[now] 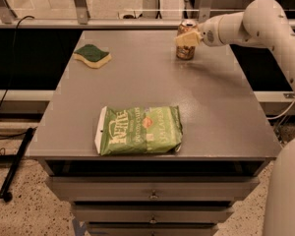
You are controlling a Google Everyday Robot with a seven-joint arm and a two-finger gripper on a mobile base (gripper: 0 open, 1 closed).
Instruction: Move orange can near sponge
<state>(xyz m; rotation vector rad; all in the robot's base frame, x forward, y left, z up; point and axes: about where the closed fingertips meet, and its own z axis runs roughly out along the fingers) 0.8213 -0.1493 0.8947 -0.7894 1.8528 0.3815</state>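
Observation:
The orange can (185,52) stands upright near the back edge of the grey table (152,82). My gripper (187,38) comes in from the right on the white arm (246,26) and is right at the can's upper half, covering part of it. The can's base rests on the table. The sponge (92,55), dark green on top with a pale yellow base, lies at the far left of the table, well apart from the can.
A green chip bag (139,130) lies flat near the table's front edge. Drawers (152,194) sit below the tabletop. A glass rail runs behind the table. A black cable hangs at the left, and the arm's lower body (285,191) stands at the right.

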